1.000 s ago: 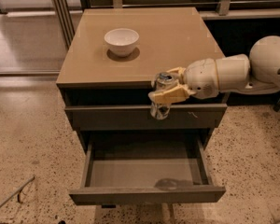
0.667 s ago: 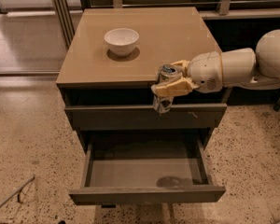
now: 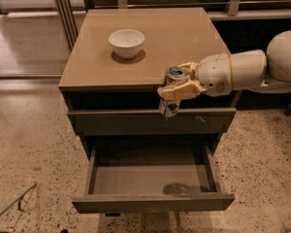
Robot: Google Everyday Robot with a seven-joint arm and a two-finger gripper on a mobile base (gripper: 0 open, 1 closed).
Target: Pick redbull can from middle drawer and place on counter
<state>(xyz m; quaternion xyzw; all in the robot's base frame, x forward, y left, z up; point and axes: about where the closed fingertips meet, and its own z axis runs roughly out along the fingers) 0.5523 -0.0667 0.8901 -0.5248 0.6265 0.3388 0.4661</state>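
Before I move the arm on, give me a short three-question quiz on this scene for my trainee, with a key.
1. True or false: the slim silvery drink can lies in the tray of the open grey-brown middle drawer.
2. Where is the gripper? A) inside the open drawer B) at the front edge of the glossy tan counter top, above the open drawer C) down on the floor
3. Which one thing stands on the counter top?

Key
1. False: the fingers are shut on the can, well above the tray.
2. B
3. The white round bowl.
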